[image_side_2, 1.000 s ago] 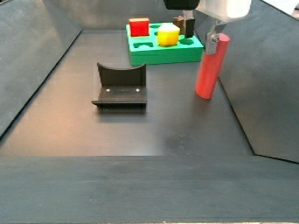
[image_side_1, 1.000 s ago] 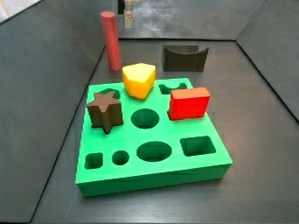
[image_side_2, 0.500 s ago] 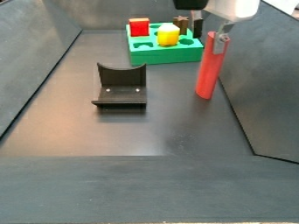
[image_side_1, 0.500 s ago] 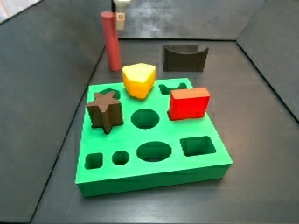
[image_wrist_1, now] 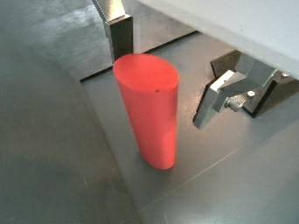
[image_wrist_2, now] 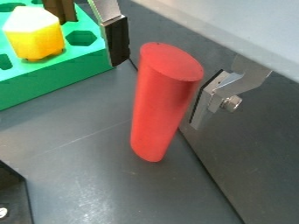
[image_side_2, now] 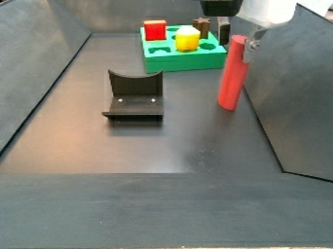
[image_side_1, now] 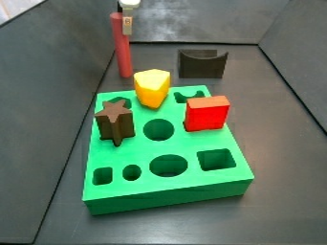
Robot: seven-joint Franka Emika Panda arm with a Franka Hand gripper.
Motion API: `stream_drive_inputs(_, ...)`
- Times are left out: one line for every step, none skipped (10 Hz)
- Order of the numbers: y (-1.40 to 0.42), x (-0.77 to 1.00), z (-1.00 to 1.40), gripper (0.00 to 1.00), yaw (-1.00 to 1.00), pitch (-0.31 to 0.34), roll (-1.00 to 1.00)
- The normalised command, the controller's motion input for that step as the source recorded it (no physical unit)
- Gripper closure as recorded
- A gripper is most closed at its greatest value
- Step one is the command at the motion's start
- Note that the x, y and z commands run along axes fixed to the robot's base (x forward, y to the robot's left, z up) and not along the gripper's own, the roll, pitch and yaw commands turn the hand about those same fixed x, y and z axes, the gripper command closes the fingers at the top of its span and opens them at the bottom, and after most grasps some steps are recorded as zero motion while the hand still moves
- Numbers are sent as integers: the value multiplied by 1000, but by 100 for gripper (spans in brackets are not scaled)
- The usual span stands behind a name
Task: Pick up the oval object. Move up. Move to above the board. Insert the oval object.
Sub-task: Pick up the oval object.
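The gripper [image_wrist_2: 158, 61] sits with its jaws open around the top of the oval object [image_wrist_2: 159, 103], not gripping it. The rod stands upright on the floor, just beside the board [image_wrist_2: 52, 63].

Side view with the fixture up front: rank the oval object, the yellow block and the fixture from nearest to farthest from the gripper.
The gripper hangs at the rod's top.
1. Oval object, between the fingers.
2. Yellow block, on the board beside it.
3. Fixture, out on the floor.
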Motion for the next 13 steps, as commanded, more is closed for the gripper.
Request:
stream_drive_inputs(0,-157,-157,0,77,-47,0)
stream_drive_inputs(0,-186,-183,0,80,-51,0)
stream_drive_inputs(0,-171,-174,0,86,-53,0)
stream_drive_inputs(0,-180,-160,0,69,-54,0)
stream_drive_inputs(0,-97,-49,0,97,-36,-4)
stream_drive_inputs(0,0,0,0,0,0,0)
stream_drive_inputs(0,0,0,100,0,0,0)
stream_drive_inputs(0,0,0,100,0,0,0)
stream_drive_inputs(0,0,0,100,0,0,0)
stream_drive_inputs(0,0,0,100,0,0,0)
stream_drive_inputs(0,0,0,100,0,0,0)
stream_drive_inputs(0,0,0,100,0,0,0)
stream_drive_inputs(0,0,0,100,0,0,0)
